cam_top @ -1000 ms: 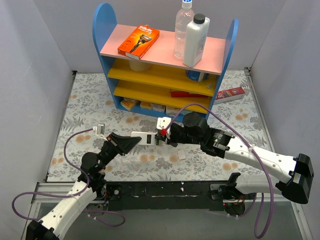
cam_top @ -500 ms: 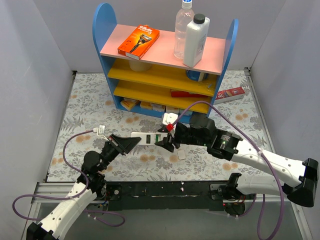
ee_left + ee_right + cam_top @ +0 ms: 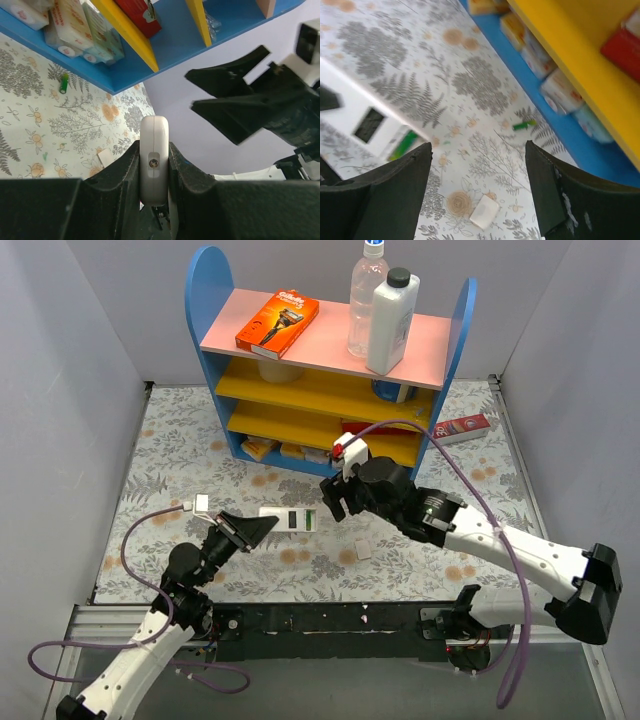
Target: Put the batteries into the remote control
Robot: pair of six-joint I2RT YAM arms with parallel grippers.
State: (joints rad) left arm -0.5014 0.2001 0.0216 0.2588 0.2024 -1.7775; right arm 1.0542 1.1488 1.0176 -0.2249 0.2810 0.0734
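Observation:
The remote control [image 3: 295, 519] is a white bar held level above the table, and my left gripper [image 3: 262, 523] is shut on its near end. In the left wrist view the remote control [image 3: 154, 165] stands clamped between both fingers of the left gripper [image 3: 154, 150]. One green battery [image 3: 405, 142] lies in the remote control's [image 3: 365, 120] open compartment. Another battery [image 3: 525, 125] lies loose on the table by the shelf foot, also seen as the loose battery [image 3: 64, 83]. My right gripper [image 3: 333, 502] hovers just right of the remote, and the right gripper [image 3: 478, 145] is open and empty.
A blue shelf unit [image 3: 330, 390] with yellow shelves stands at the back, packed with boxes and bottles. A small loose white plastic piece [image 3: 364, 552] lies on the patterned table under the right arm. A red-and-white carton [image 3: 462, 426] lies at the back right.
My right gripper has opened and drawn back from the remote's end towards the shelf. The left gripper has shifted slightly left and down with the remote.

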